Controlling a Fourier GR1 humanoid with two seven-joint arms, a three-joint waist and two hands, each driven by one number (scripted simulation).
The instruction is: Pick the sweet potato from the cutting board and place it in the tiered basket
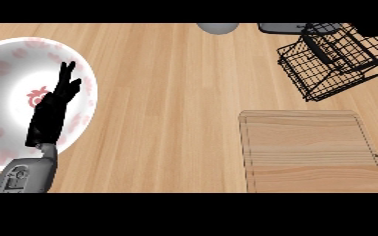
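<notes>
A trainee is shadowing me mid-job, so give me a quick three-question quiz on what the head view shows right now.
1. True or false: the tiered basket stands nearer the robot than the cutting board.
2. Which hand shows? A) left B) right C) both
3. Fill in: the left hand, fingers up, shows over a white ____ with red marks.

Key: 1 false, it stands beyond the board; 2 C; 3 plate.

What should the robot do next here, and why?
Probably release the sweet potato into the basket: the cutting board shows bare, none is visible in the wire basket, and the right hand is partly in view over the basket. The left hand just rests open over the plate.
</notes>
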